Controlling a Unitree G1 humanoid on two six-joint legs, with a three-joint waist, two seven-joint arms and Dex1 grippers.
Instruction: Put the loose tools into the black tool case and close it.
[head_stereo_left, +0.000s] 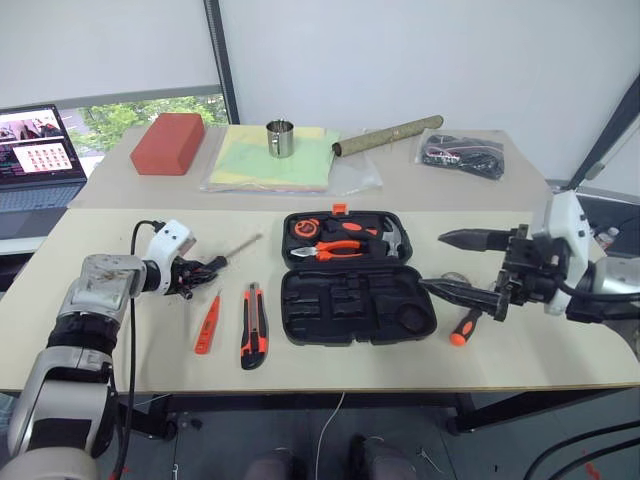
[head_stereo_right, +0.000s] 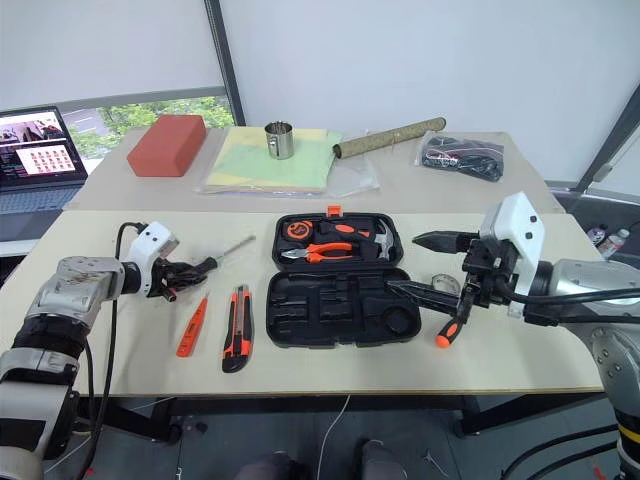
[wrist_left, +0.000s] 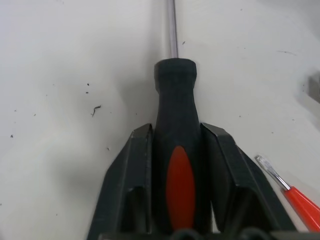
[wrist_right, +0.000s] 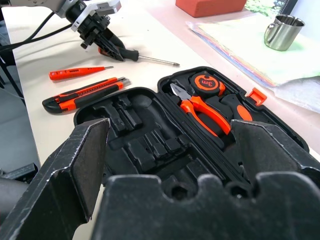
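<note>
We saw the left claw (head_stereo_left: 197, 268) clenched on a screwdriver (wrist_left: 175, 165) lying on the counter (head_stereo_left: 120, 330) left of the open case (head_stereo_left: 355, 290). The knife (head_stereo_left: 253, 326) and flat orange tool (head_stereo_left: 208, 325) lay just beside it. The right claw (head_stereo_left: 455, 262) hung released right of the case, above a second screwdriver (head_stereo_left: 464, 327).
</note>
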